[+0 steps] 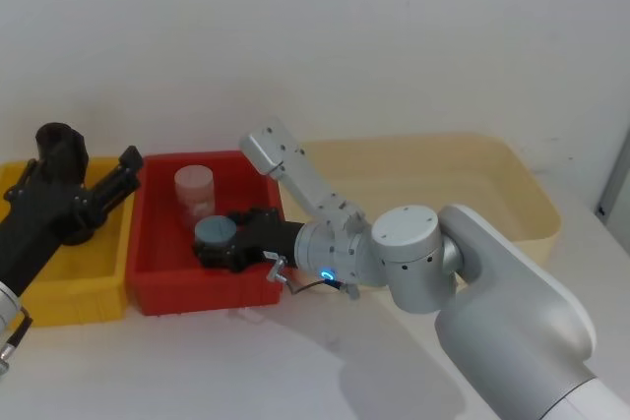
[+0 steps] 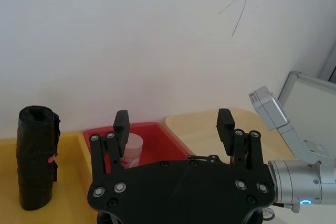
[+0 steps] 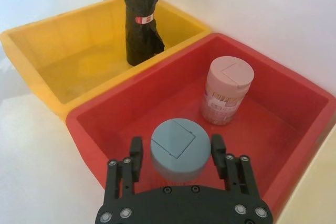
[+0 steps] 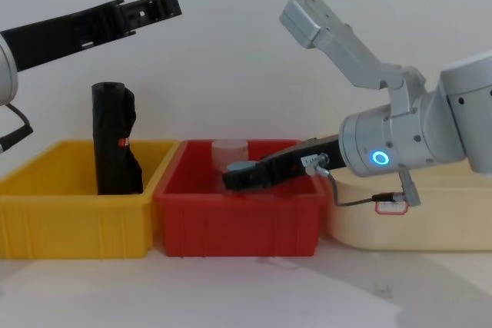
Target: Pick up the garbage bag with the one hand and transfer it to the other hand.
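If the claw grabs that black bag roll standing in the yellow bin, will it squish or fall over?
The garbage bag roll looks like crinkled plastic, so it would probably squish a little. It stands tall and narrow in the yellow bin, so a sideways nudge might tip it.

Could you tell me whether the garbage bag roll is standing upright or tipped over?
Upright: the garbage bag stands on end in the yellow bin.

Garbage bag: matte, crinkled black plastic. Yellow bin and red bin: smooth, slightly glossy plastic. Right arm: satin silver metal.
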